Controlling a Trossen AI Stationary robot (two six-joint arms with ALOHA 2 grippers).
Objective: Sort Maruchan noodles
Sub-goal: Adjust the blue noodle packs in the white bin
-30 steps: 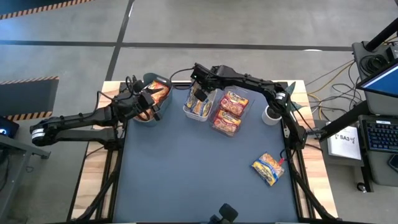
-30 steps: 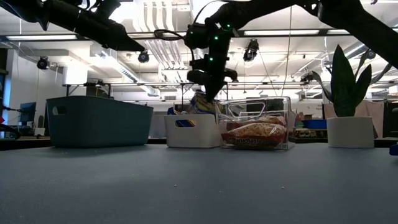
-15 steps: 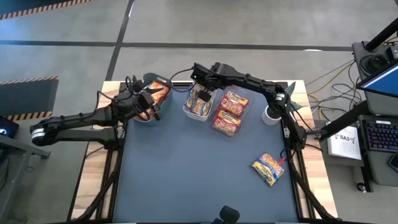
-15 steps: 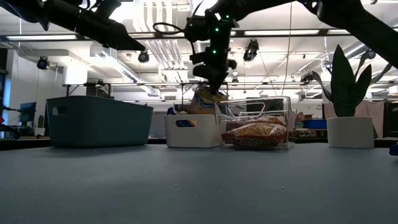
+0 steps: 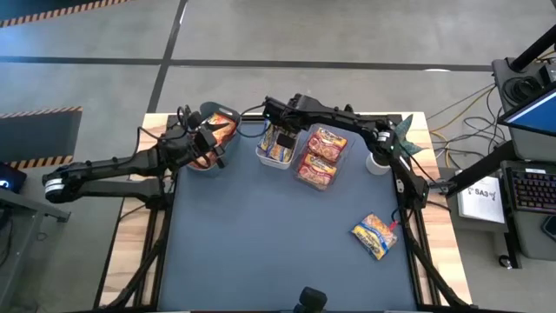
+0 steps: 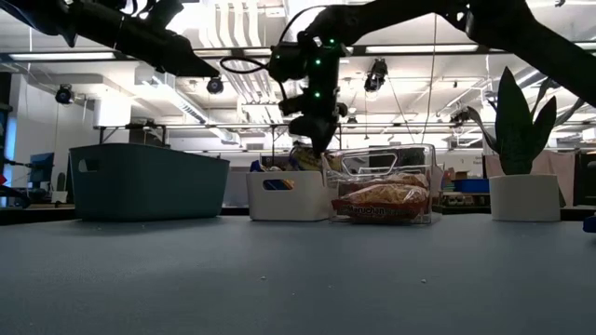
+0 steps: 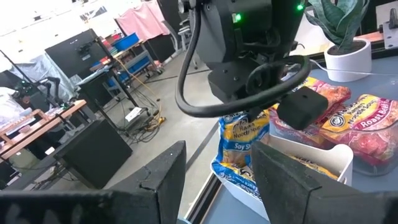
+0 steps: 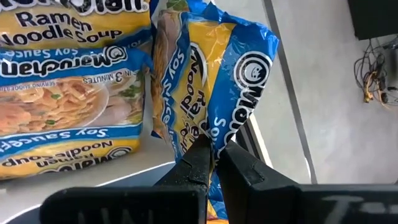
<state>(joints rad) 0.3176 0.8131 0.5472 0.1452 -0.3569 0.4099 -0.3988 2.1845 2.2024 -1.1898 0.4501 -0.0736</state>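
A blue-and-yellow noodle packet (image 8: 211, 81) hangs over the white bin (image 5: 276, 149), with my right gripper (image 5: 280, 136) shut on it. More blue-and-yellow packets (image 8: 68, 106) lie in that bin. The clear bin (image 5: 320, 158) beside it holds red packets. The grey-green bin (image 5: 215, 139) holds orange ones. My left gripper (image 7: 217, 171) stands open above the grey-green bin with nothing between its fingers. One more blue-and-yellow packet (image 5: 375, 235) lies flat on the mat at the near right. My right gripper pinches the packet's edge (image 8: 209, 134) between its two fingers (image 8: 196, 165), which slant down from above. The packet (image 7: 239, 149) hangs below the fingers, crumpled and roughly upright. Its lower end (image 6: 307, 164) reaches the white bin's rim; whether it rests on anything inside, I cannot tell.
A plant in a white pot (image 5: 380, 158) stands right of the clear bin. The three bins line the mat's far edge. The dark mat (image 5: 278, 243) in front of them bears only the loose packet at the near right.
My right gripper has rolled at the wrist above the white bin, staying shut. The packet has turned with it and hangs a little lower against the bin than half a second ago.
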